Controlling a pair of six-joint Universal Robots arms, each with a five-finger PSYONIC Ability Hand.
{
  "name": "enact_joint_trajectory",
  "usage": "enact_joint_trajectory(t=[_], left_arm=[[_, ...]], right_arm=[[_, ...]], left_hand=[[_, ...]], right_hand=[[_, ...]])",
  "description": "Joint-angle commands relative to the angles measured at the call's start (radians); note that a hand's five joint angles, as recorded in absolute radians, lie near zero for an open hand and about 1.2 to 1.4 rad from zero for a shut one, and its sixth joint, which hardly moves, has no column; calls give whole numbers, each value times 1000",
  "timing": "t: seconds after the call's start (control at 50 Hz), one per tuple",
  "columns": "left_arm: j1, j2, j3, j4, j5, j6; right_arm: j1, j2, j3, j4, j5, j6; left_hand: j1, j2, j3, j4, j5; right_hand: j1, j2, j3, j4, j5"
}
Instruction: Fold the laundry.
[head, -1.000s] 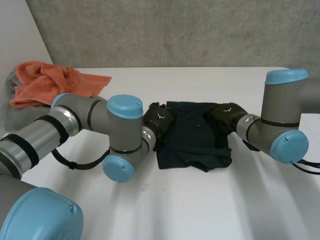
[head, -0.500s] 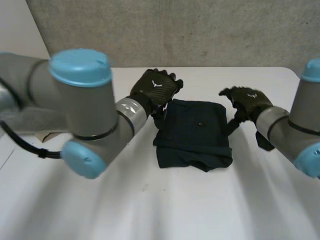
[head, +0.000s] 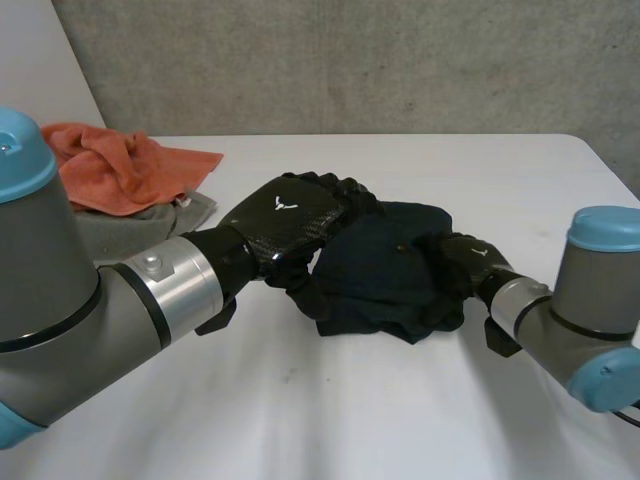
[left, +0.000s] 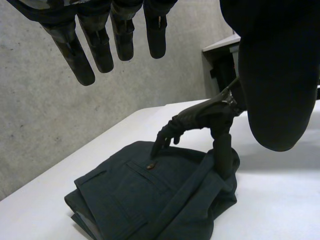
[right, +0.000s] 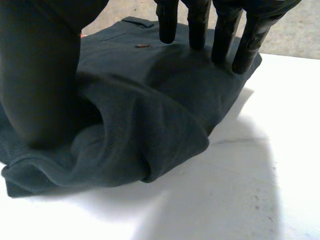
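Found trousers in the middle of the surface: dark, folded into a thick packet, pocket side up, near edge rumpled and bulging.

Logged right hand on the packet's right edge: fingers straight and spread, tips pressed onto the top layer, thumb sunk into the bunched cloth beside them. Nothing pinched so far as visible. Judged as taking hold, to carry the packet off to the right.

Logged left hand at the packet's left edge, raised clear of the cloth, fingers straight and spread, holding nothing. Judged as done with the packet, idle while the right hand takes it away.

Marked the rumpled near edge as the likely place for slippage as the packet is carried.

Saw, well apart at the far left of the surface, a towel, orange and crumpled, lying over a grey cloth. Judged both as laundry waiting its turn.

Counted: trousers, one; towel, one; grey cloth, one; hands, two.
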Motion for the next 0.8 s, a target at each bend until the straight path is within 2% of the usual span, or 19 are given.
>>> enact_joint_trajectory(t=[0.02,0.1,0.12,0.18,0.26,0.32,0.38,0.44,0.56,0.66,0.74,0.8], left_arm=[[-1,-6,4,4,-3,2],[-1,-8,5,9,-3,2],[-1,-8,5,10,-3,2],[-1,-8,5,13,-3,3],[1,-9,5,13,-3,2],[1,-9,5,13,-3,2],[1,-9,5,13,-4,3],[-1,-9,7,13,-4,3],[-1,-8,13,13,-4,3],[-4,-12,17,15,-7,3],[-7,-18,21,19,-7,5],[-8,-26,22,21,-9,5]], right_arm=[[35,70,-78,2,47,-5],[48,101,-116,2,50,-5],[49,108,-133,7,53,-5],[49,115,-156,6,75,-4],[45,122,-219,-2,122,-19],[23,159,-307,9,129,-88],[-63,210,-411,21,127,-183],[-156,271,-532,45,103,-264],[-247,421,-802,62,17,-300],[-345,596,-1101,136,15,-313],[-396,685,-1239,196,14,-338],[-402,690,-1233,197,4,-347]], left_hand=[[-37,-14,-23,-17,-10],[-37,-14,-23,-17,-10],[-37,-14,-23,-17,-10],[-37,-14,-23,-17,-10],[-37,-14,-23,-17,-10],[-37,-14,-23,-17,-10],[-37,-14,-23,-17,-10],[-37,-14,-23,-17,-10],[-37,-14,-23,-17,-10],[-37,-14,-23,-17,-10],[-37,-14,-23,-17,-10],[-34,-11,-20,-14,-7]], right_hand=[[123,42,67,28,22],[410,329,354,315,309],[699,618,643,604,598],[1257,1176,1201,1162,1156],[1259,1178,1202,1164,1158],[1259,1178,1202,1164,1158],[1259,1178,1202,1164,1158],[1259,1178,1202,1164,1158],[1259,1178,1202,1164,1158],[1259,1178,1202,1164,1158],[1259,1178,1202,1164,1158],[1259,1178,1202,1164,1158]])
